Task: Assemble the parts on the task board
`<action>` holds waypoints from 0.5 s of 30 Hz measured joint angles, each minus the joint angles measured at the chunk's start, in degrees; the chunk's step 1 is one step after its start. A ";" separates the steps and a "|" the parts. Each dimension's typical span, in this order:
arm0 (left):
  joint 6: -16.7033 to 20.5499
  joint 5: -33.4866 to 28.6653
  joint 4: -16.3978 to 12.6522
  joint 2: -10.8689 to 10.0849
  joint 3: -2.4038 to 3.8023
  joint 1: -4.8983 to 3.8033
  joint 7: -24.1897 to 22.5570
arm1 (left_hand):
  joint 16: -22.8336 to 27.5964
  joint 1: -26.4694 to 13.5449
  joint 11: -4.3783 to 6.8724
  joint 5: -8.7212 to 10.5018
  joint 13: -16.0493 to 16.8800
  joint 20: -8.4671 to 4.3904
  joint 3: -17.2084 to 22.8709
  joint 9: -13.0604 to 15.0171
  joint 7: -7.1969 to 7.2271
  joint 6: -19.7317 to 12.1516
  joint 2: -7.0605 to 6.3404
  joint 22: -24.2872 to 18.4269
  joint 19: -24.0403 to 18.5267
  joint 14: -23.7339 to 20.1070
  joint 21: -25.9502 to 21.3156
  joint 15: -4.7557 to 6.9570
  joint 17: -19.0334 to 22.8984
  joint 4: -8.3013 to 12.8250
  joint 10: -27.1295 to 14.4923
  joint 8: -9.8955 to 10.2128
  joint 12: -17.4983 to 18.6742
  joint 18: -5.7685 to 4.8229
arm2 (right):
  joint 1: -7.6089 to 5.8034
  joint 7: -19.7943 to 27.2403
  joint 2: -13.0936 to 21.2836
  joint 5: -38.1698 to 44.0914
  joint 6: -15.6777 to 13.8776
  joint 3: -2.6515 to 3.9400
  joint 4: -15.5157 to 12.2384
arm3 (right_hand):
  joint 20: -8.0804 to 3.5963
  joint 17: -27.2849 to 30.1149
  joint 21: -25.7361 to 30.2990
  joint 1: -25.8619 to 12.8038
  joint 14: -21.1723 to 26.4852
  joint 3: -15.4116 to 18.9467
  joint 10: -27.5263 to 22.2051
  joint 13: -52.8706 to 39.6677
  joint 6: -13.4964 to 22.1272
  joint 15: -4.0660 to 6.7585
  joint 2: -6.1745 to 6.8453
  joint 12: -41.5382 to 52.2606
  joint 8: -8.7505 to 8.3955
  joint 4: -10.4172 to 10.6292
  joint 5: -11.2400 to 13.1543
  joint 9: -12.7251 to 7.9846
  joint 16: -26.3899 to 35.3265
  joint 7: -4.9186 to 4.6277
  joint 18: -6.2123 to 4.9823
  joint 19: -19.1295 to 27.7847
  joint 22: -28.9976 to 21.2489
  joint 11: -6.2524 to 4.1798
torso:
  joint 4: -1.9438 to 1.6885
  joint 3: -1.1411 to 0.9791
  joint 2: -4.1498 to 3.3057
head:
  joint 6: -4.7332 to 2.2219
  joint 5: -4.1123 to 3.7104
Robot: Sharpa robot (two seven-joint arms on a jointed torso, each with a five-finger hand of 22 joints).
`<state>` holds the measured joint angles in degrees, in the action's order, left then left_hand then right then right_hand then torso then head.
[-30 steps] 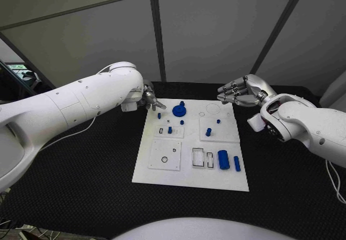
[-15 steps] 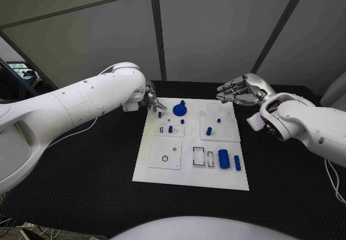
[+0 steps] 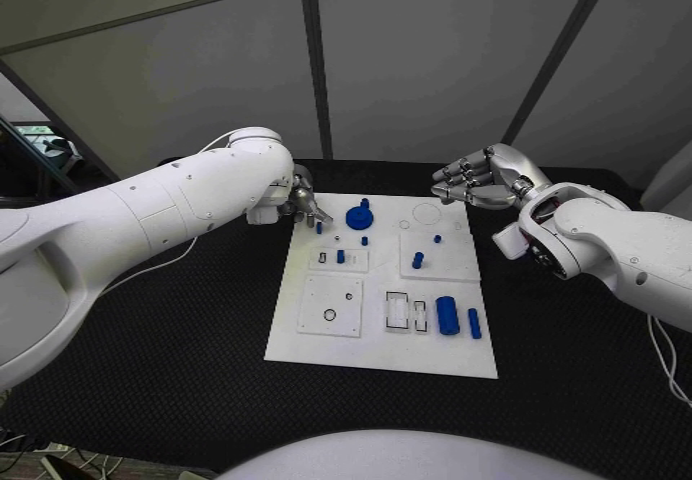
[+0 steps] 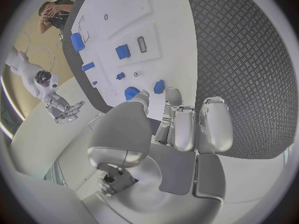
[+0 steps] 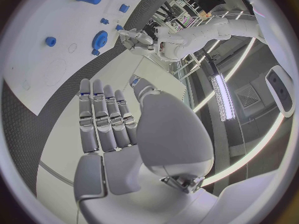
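Note:
The white task board (image 3: 335,338) lies in the middle of the black table. On it a blue gear-like part (image 3: 359,217) stands near the far edge, with small blue pegs (image 3: 340,258) around it. A blue cylinder (image 3: 447,317) and a thin blue bar (image 3: 473,326) lie at the near right. My left hand (image 3: 302,203) hovers at the board's far-left corner, its fingertips (image 4: 171,93) close to a small peg (image 4: 159,86) and holding nothing. My right hand (image 3: 483,180) floats above the far-right corner with its fingers (image 5: 102,117) straight and empty.
Empty rectangular slots (image 3: 397,312) and round holes (image 3: 329,318) mark the board's near half. Black textured table (image 3: 173,330) surrounds the board on all sides. Grey wall panels stand behind the table's far edge.
My right hand has stayed in place. My left hand has barely moved, and the parts on the board lie as before.

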<state>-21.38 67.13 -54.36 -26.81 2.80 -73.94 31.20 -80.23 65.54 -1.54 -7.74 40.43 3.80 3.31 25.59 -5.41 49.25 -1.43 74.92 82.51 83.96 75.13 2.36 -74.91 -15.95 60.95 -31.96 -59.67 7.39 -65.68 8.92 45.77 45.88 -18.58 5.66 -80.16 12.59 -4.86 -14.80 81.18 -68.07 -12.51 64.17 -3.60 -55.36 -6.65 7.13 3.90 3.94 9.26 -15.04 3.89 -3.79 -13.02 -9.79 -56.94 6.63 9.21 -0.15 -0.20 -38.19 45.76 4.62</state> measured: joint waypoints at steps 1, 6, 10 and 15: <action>-0.05 0.01 0.03 0.04 0.00 0.01 -0.02 | 0.00 0.11 0.00 0.00 0.00 0.00 -0.05 0.00 0.00 0.00 0.11 0.00 0.00 0.00 0.00 0.00 0.00 0.05 0.00 0.00 0.00 -0.01 | 0.00 0.00 -0.01 0.00 0.01 0.00 0.00 | 0.00 0.00 0.00 0.00 0.00 0.00 0.00 0.00 0.00 0.00 0.00 0.00 0.00 0.00 0.00 0.00 0.00 0.00 0.00 0.00 0.00 0.00 | 0.00 -0.01 0.00 | 0.02 -0.01; -0.23 0.04 0.13 0.19 -0.02 0.07 -0.13 | 0.00 0.60 0.00 0.00 0.00 0.00 -0.16 0.00 0.20 0.20 0.61 0.00 0.00 0.00 0.00 0.00 0.00 0.16 0.00 0.00 0.00 0.00 | 0.00 0.00 -0.08 0.00 0.05 0.00 0.03 | 0.20 0.07 0.00 0.00 0.00 0.16 0.00 0.00 0.00 0.00 0.00 0.00 0.00 -0.16 0.00 0.00 0.00 0.00 0.00 -0.20 -0.11 0.00 | 0.00 -0.02 0.02 | 0.03 -0.05; -0.24 0.06 0.20 0.25 -0.02 0.10 -0.23 | 0.00 1.45 0.20 0.00 -0.01 0.00 -0.16 0.00 0.11 0.53 1.45 0.00 0.00 0.00 0.22 0.00 0.00 0.16 0.20 -0.27 -0.18 0.00 | 0.00 0.00 -0.10 0.00 0.09 0.00 0.04 | 0.20 0.07 0.00 0.00 0.00 0.16 0.00 0.00 0.00 0.00 0.00 0.00 0.00 -0.16 0.00 0.00 0.00 0.00 0.00 -0.20 -0.11 0.00 | 0.00 -0.03 0.03 | 0.05 -0.05; -0.24 0.08 0.31 0.31 -0.02 0.12 -0.40 | -0.31 2.67 0.40 0.00 -0.01 -0.21 0.19 0.00 0.20 0.62 2.63 -0.01 0.20 0.00 0.22 0.00 0.00 0.69 0.40 -0.67 -0.25 -0.01 | 0.00 0.00 -0.13 0.01 0.14 0.00 0.06 | -0.02 0.07 0.00 0.00 0.00 0.16 0.00 0.00 0.00 0.00 0.00 0.00 0.00 -0.16 -0.34 0.00 0.00 0.00 0.00 -0.42 -0.17 0.00 | 0.00 -0.04 0.04 | 0.12 -0.03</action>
<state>-21.61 67.22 -54.05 -26.50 2.77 -73.82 30.80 -80.54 68.21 -1.14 -7.74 40.42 3.59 3.50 25.60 -5.21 49.87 1.20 74.91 82.72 83.96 75.35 2.36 -74.91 -15.26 61.35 -32.63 -59.92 7.38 -65.68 8.92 45.63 45.88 -18.44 5.66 -80.10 12.57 -4.79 -14.80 81.19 -68.07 -12.35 64.17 -3.60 -55.36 -6.64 7.13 3.90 3.95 9.10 -15.38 3.89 -3.79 -13.02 -9.79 -57.36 6.46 9.21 -0.15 -0.24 -38.15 45.88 4.59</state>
